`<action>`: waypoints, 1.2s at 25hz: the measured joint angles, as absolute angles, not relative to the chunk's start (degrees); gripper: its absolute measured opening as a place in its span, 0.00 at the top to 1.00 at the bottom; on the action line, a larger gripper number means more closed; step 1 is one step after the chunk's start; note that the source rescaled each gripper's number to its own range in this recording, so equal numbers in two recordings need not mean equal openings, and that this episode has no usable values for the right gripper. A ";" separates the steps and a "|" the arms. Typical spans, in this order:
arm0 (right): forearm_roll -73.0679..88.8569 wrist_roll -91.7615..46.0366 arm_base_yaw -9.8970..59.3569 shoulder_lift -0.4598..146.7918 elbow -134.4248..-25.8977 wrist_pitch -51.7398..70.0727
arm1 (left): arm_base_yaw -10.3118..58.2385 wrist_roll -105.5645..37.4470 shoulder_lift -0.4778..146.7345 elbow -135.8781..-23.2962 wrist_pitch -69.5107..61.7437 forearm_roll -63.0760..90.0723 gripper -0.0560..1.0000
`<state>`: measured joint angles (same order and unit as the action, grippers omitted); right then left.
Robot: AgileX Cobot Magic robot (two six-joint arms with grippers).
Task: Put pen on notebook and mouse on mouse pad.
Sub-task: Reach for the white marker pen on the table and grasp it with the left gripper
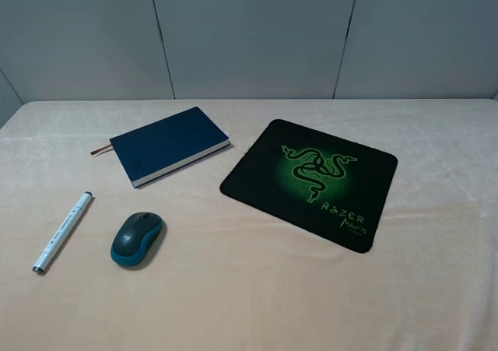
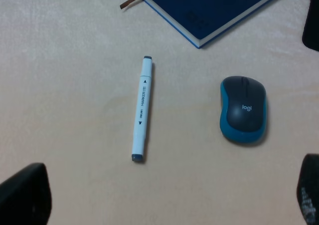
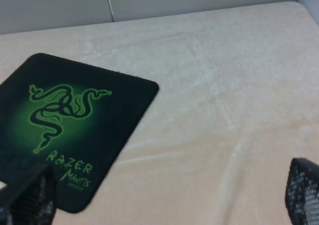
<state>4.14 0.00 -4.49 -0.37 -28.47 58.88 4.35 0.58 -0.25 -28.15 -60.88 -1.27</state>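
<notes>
The white pen (image 1: pixel 62 232) with grey caps lies on the cloth at the front left, and the dark grey and teal mouse (image 1: pixel 138 239) sits just to its right. The closed navy notebook (image 1: pixel 167 145) lies behind them, with the black mouse pad (image 1: pixel 311 181) and its green logo to the right. Neither gripper appears in the high view. My left gripper (image 2: pixel 167 197) hangs open above the cloth, short of the pen (image 2: pixel 142 109) and mouse (image 2: pixel 242 109). My right gripper (image 3: pixel 167 197) is open, holding nothing, beside the mouse pad (image 3: pixel 75 130).
A beige cloth (image 1: pixel 257 304) covers the whole table. Grey wall panels (image 1: pixel 249 32) rise right behind its far edge. A brown ribbon bookmark (image 2: pixel 130 2) sticks out of the notebook (image 2: pixel 214 8).
</notes>
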 joint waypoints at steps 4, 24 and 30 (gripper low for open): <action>4.14 0.00 -4.49 -0.37 -28.47 58.88 | 4.35 0.58 -0.25 -28.15 -60.88 -1.27 0.02; 4.14 0.00 -4.49 -0.37 -28.47 58.88 | 4.35 0.64 5.69 -30.82 -60.80 -1.50 0.02; 4.14 0.00 -4.49 -0.37 -28.47 58.88 | 4.35 0.64 19.75 -35.75 -59.36 -1.89 0.02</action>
